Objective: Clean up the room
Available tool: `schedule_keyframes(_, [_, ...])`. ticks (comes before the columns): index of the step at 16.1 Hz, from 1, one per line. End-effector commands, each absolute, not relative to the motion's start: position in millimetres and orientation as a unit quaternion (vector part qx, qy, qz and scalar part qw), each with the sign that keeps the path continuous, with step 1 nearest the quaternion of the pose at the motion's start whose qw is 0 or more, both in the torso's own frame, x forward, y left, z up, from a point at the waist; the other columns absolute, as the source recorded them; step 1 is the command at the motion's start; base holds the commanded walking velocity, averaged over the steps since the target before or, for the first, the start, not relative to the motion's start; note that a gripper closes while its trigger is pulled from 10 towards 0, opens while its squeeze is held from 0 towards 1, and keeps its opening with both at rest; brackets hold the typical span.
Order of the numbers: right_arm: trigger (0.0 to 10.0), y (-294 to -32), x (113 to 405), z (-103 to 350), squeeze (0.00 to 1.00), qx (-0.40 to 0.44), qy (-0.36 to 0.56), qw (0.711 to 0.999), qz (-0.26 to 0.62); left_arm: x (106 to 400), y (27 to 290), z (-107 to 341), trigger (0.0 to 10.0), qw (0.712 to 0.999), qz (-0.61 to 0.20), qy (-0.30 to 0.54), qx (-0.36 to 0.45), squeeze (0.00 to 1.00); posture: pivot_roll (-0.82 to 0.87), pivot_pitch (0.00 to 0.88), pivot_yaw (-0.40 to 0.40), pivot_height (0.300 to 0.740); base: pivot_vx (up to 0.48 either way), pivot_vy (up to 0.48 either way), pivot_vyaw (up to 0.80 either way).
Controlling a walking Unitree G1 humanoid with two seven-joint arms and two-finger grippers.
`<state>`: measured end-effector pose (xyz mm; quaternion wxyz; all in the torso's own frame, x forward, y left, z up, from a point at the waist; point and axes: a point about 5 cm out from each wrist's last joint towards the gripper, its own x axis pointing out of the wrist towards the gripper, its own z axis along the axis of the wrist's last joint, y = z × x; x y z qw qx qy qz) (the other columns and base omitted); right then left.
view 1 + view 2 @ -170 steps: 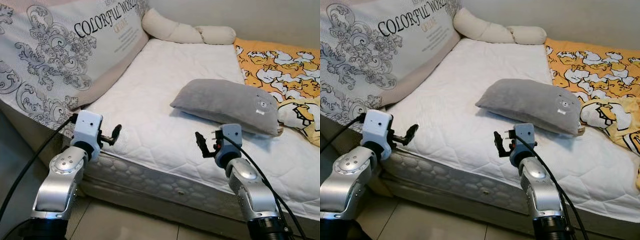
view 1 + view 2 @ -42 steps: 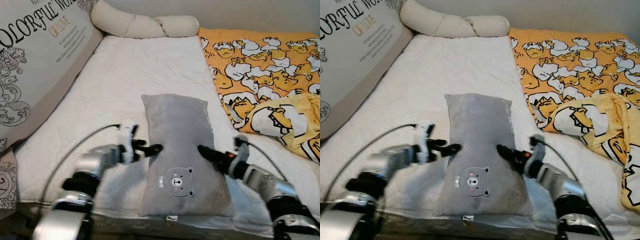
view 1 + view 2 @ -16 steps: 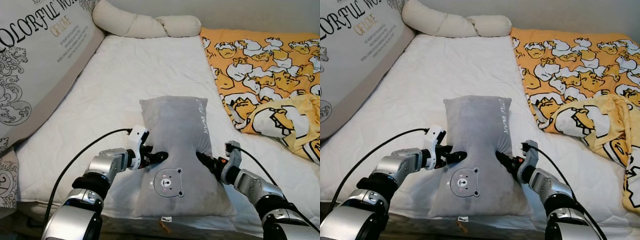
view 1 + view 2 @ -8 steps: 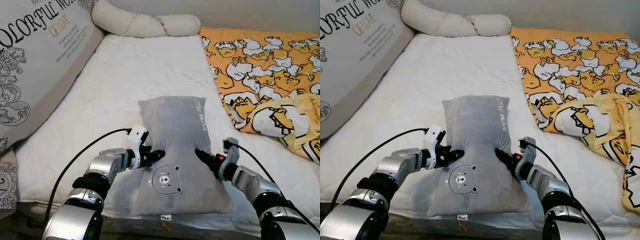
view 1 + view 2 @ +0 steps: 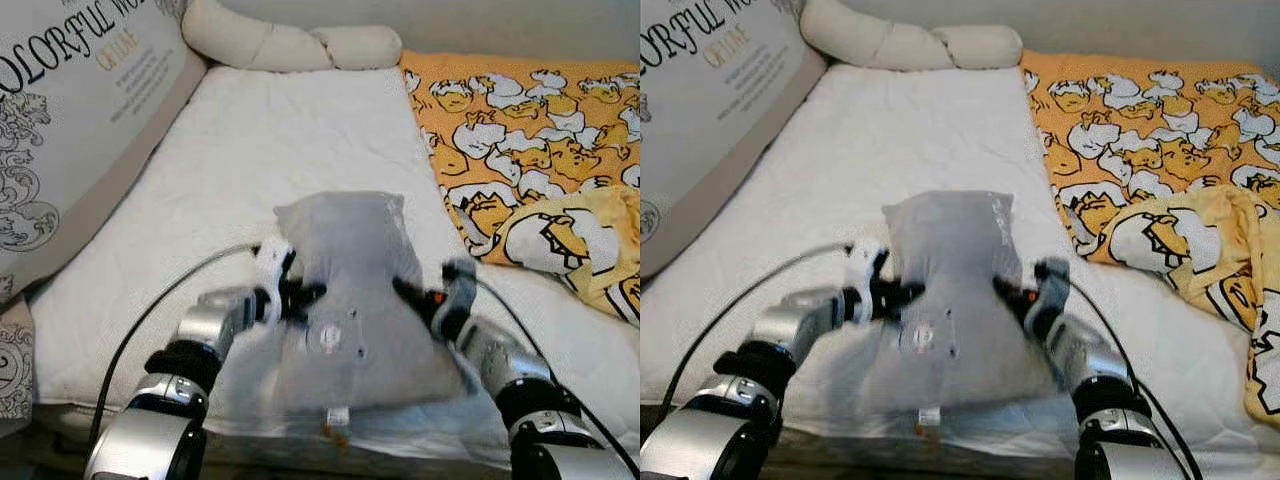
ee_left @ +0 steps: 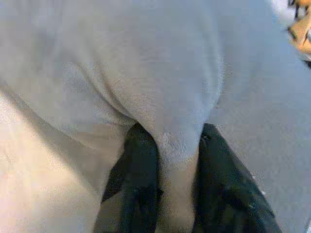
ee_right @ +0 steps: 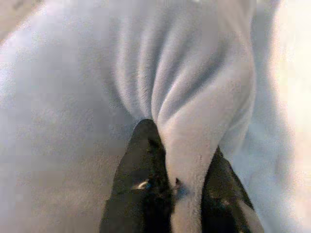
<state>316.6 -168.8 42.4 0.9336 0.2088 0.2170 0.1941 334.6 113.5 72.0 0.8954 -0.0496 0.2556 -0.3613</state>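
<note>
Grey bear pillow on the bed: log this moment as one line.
grey plush bear pillow on white mattress | left gripper pinching its left edge | right gripper pinching its right edge

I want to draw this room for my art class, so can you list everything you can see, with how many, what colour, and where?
bear pillow: one, grey, near the front edge of the mattress, pinched on both sides by the end effectors.
mattress: one, white, quilted, under everything.
bolster cushion: one, cream, bent, at the far end of the mattress.
printed cushion: one, white and beige with grey swirls and lettering, leaning along the robot's left side.
cartoon blanket: one, orange and yellow with white characters, on the robot's right side, bunched up nearer the front.
left end effector: one, black fingers, shut on the pillow's left side.
right end effector: one, black fingers, shut on the pillow's right side.
</note>
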Motion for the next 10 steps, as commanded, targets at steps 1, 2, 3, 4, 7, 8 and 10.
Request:
schedule_keyframes(1, [0.0,-164.5,325.8,60.8,0.0,0.209,0.178,0.94,0.202,339.8,109.9,86.2,0.0,0.903,-0.363,0.229,-0.03,0.0,0.06,0.0,0.009,0.74,0.0,0.0,0.0])
schedule_keyframes(2, [0.0,-162.8,327.1,70.4,0.0,0.215,0.155,0.941,0.208,340.9,107.5,95.9,0.0,0.909,-0.361,0.207,-0.031,0.0,0.06,0.0,0.006,0.74,0.0,0.0,0.0])
schedule_keyframes(3, [0.0,-162.0,327.4,74.4,0.0,0.215,0.145,0.943,0.207,341.1,106.0,101.4,0.0,0.912,-0.359,0.196,-0.038,0.0,0.06,0.0,0.004,0.74,0.0,0.0,0.0])
schedule_keyframes(4, [0.0,-161.4,327.3,77.4,0.0,0.213,0.137,0.945,0.207,341.0,104.8,105.7,0.0,0.915,-0.356,0.186,-0.043,0.0,0.06,0.0,0.002,0.74,0.0,0.0,0.0])
schedule_keyframes(7, [0.0,-162.5,324.2,94.4,0.0,0.194,0.1,0.959,0.178,335.3,102.9,127.5,0.0,0.932,-0.335,0.135,-0.034,0.0,0.07,0.0,-0.007,0.74,0.0,0.0,0.0])
schedule_keyframes(8, [0.0,-162.5,323.6,96.9,0.0,0.189,0.096,0.961,0.175,334.7,103.9,130.2,0.0,0.935,-0.329,0.13,-0.032,0.0,0.06,0.0,0.001,0.74,0.0,0.0,0.0])
schedule_keyframes(10, [0.0,-162.4,322.4,104.4,0.0,0.165,0.089,0.971,0.151,337.4,111.3,141.1,0.0,0.953,-0.285,0.096,0.021,0.0,0.06,0.0,0.005,0.74,0.0,0.0,0.0])
